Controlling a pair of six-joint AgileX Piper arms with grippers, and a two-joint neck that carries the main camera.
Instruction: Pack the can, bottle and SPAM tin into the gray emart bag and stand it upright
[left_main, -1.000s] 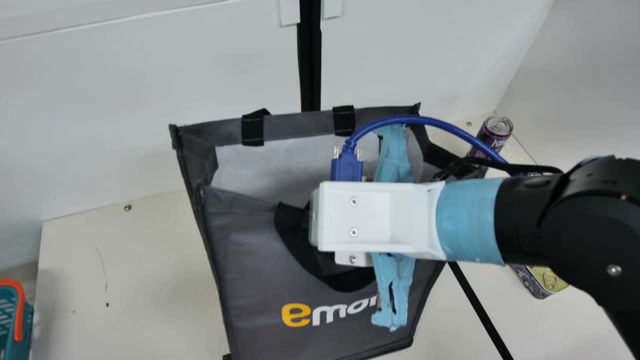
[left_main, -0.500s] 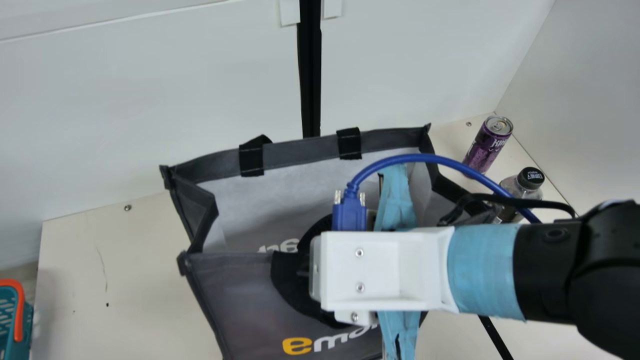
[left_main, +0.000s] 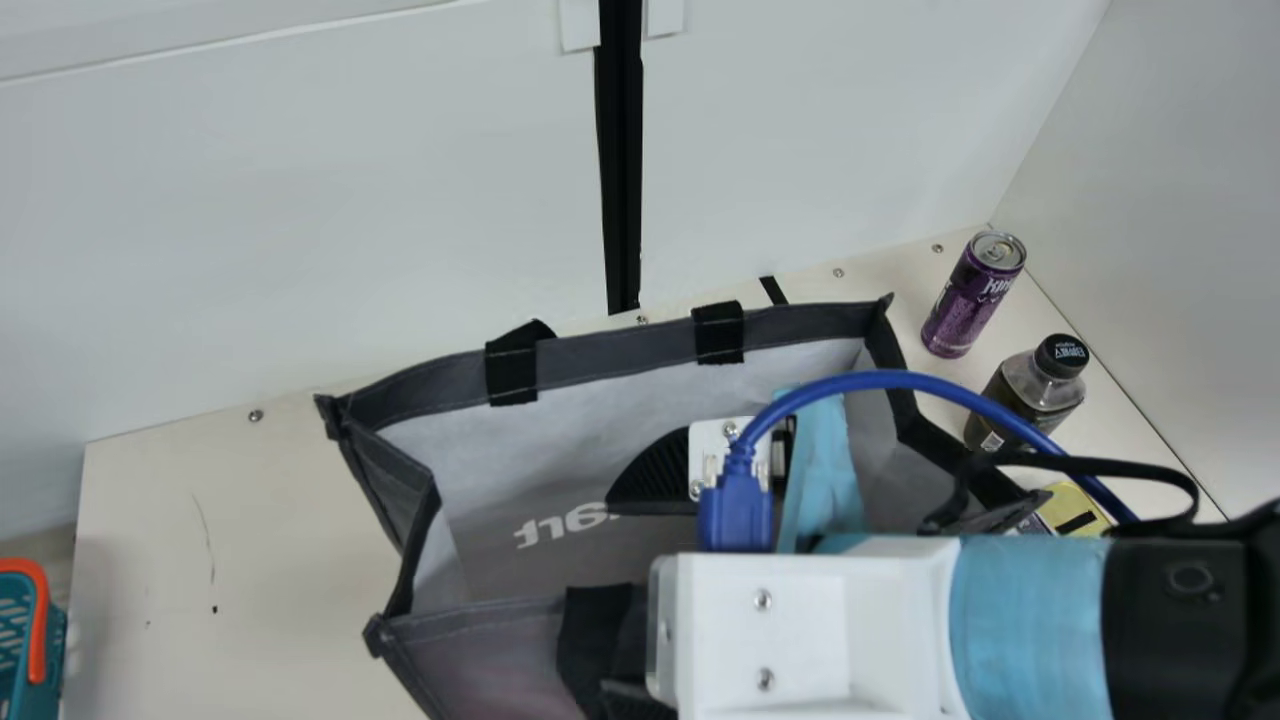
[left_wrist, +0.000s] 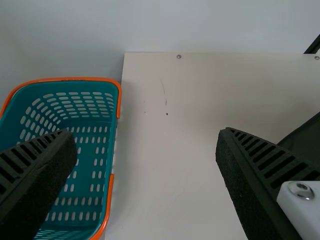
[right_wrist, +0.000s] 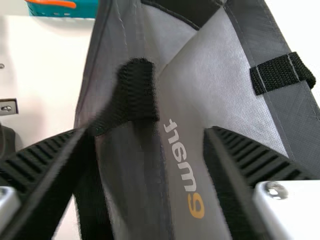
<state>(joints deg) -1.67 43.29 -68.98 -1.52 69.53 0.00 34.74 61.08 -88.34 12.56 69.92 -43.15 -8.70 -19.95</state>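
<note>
"Right gripper (left_main: 610, 600) first. How far is it opened?"

"Its two black fingers (right_wrist: 240, 155) are spread wide. One is put over the inside of the gray emart bag (left_main: 620, 358), and the other is put on the outer side, so the bag's near edge is caught sight of between them. Nothing is seen to be squeezed."

"And the black strap (right_wrist: 137, 90)?"

"It is seen right by the outer finger. Whether they are touched together cannot be told."

"What about the left gripper (left_wrist: 146, 134)?"

"It is opened wide too, and nothing is held. Past one of its fingers, a teal basket (left_wrist: 95, 135) with orange handles is seen."

"How is the bag set?"

"Its mouth is opened wide, and the pale inside is shown. Part of it is covered by the right arm and its blue cable (left_main: 900, 380)."

"Where are the things to be packed?"

"All three are left outside the bag, on the table (left_main: 230, 600), on the right arm's side. The purple can (left_main: 970, 295) is stood up near the far edge. The bottle (left_main: 1030, 390), with a black cap, is stood near it. The SPAM tin (left_main: 1075, 510) is partly hidden by the arm, and its yellow top is seen close to the bag."
</note>
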